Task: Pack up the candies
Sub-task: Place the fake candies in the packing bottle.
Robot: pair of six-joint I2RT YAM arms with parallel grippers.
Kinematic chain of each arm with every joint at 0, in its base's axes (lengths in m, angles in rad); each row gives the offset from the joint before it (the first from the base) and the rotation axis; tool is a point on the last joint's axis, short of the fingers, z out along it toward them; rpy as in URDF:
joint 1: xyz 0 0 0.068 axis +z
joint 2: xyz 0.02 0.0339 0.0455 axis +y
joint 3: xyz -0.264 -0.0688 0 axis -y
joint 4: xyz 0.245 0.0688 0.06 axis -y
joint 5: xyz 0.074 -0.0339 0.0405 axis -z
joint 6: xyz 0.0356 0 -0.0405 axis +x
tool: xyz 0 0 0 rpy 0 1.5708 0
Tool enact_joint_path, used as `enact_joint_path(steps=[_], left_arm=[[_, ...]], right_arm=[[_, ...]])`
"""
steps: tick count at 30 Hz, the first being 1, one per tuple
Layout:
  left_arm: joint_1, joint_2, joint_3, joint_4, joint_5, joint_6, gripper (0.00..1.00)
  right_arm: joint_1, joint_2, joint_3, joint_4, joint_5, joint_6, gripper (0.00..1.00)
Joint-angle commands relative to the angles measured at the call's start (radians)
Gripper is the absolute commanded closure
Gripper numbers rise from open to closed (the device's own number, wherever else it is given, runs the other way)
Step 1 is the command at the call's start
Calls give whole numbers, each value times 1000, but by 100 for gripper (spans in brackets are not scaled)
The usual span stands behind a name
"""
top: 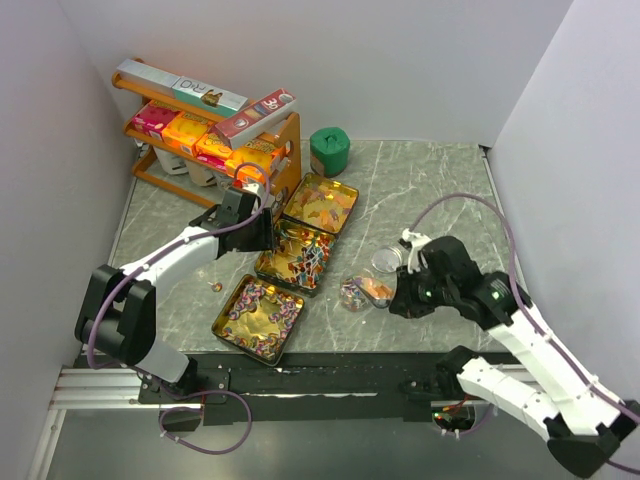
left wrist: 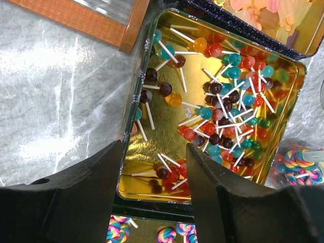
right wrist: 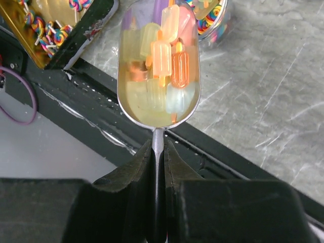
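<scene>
Surface: grey marbled table (top: 430,190).
Room: plain white walls (top: 400,60); wooden rack (top: 292,135) of boxes at back left.
Candies (left wrist: 223,111): in gold tins; more heaped in scoop (right wrist: 158,134).
Left gripper (left wrist: 154,149): jaws spread, empty, above middle tin (left wrist: 159,136).
Right gripper (right wrist: 158,152): clenched on scoop handle.
Hidden: clear jar (right wrist: 218,20), mostly behind scoop and cut by frame edge.

White walls (top: 400,60), grey marbled table (top: 440,190), wooden shelf (top: 292,140)

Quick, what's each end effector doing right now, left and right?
Left end effector: open, holding nothing.
Right end effector: closed on the handle of a scoop loaded with candies.
</scene>
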Motion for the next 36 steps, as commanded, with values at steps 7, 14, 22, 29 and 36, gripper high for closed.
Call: enact_joint_path(steps=[7, 14, 22, 29, 36], left_arm=[[1, -7, -21, 61, 11, -20, 41], [1, 1, -21, 75, 13, -20, 41], [1, 2, -17, 81, -1, -12, 40], [1, 4, -15, 85, -5, -9, 41], [1, -13, -12, 73, -28, 14, 41]], right_arm=[[7, 160, 154, -125, 23, 51, 100], [6, 241, 264, -232, 65, 77, 100], [7, 309, 342, -320, 46, 80, 100], [7, 314, 427, -323, 94, 43, 100], [6, 360, 568, -134, 247, -98, 100]])
